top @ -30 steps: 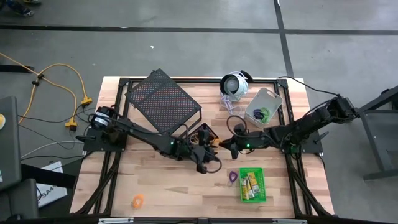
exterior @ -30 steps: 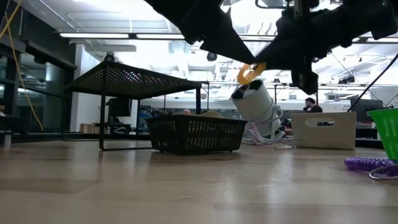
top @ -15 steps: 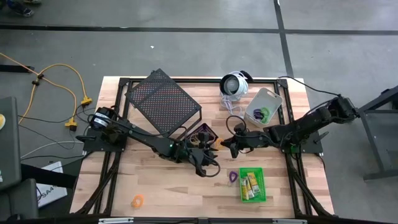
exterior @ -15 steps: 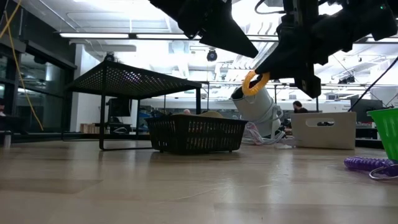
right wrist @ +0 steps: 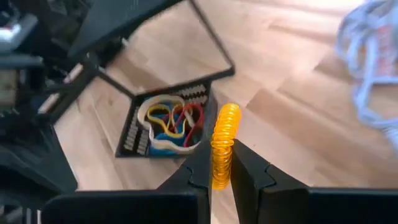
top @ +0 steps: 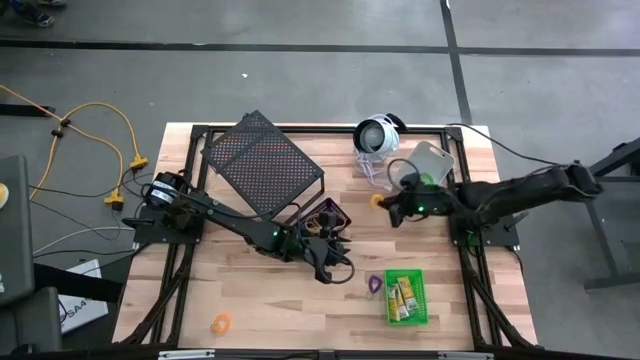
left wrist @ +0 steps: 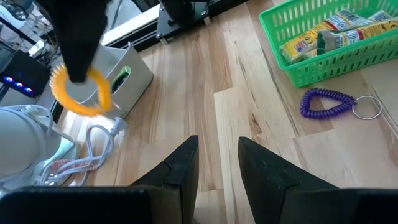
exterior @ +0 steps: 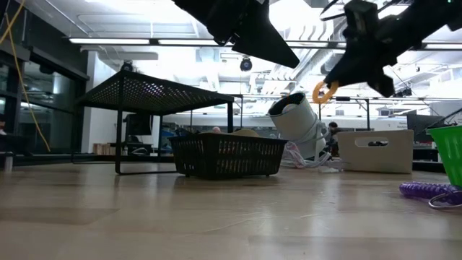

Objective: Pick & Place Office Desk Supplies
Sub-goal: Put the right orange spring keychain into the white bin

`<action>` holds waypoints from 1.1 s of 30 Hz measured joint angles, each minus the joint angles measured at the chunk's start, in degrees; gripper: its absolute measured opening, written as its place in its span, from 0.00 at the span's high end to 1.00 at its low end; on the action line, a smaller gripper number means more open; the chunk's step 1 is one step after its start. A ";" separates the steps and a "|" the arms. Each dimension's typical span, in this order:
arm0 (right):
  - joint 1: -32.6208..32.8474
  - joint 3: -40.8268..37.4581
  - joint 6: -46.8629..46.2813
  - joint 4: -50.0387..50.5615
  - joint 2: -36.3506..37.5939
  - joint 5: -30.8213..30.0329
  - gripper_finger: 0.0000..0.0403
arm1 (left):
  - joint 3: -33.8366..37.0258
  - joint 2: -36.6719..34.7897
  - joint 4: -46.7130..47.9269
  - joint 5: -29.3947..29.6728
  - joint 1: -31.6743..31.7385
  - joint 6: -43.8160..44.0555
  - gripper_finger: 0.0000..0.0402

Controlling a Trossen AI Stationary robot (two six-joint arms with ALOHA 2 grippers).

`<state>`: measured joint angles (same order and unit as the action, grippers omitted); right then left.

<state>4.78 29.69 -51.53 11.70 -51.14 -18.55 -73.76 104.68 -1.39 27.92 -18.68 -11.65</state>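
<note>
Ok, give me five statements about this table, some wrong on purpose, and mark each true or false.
1. The right gripper holds an orange coiled elastic loop. True.
2. The green plastic mesh bin is empty. False: it holds little yellow rectangular pieces.
3. A purple coiled loop lies on the wooden table outside the green bin. True.
4. The small black mesh bin holds nothing. False: coloured bands lie in it.
5. The left gripper grips the purple loop. False: its jaws stand apart, empty.
</note>
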 joint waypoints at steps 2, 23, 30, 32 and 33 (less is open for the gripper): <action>-1.30 0.00 1.02 3.24 3.50 -0.62 0.94 | 0.00 0.00 0.01 0.00 0.00 0.06 0.73; -16.84 0.00 -0.26 28.83 11.76 -17.50 0.94 | 0.00 0.00 0.04 0.00 0.00 0.06 0.73; -20.69 0.00 0.18 30.70 8.76 -15.82 0.94 | 0.00 0.00 0.03 0.00 0.00 0.07 0.73; -21.28 0.00 0.15 30.65 6.92 -15.99 0.94 | 0.00 0.00 0.03 0.00 0.00 0.06 0.73; -21.62 0.00 0.15 30.65 6.05 -16.11 0.94 | 0.00 0.00 0.03 0.00 0.00 0.06 0.73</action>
<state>-16.84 29.69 -51.37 42.35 -45.09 -34.66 -73.76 104.68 -1.37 27.92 -18.68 -11.59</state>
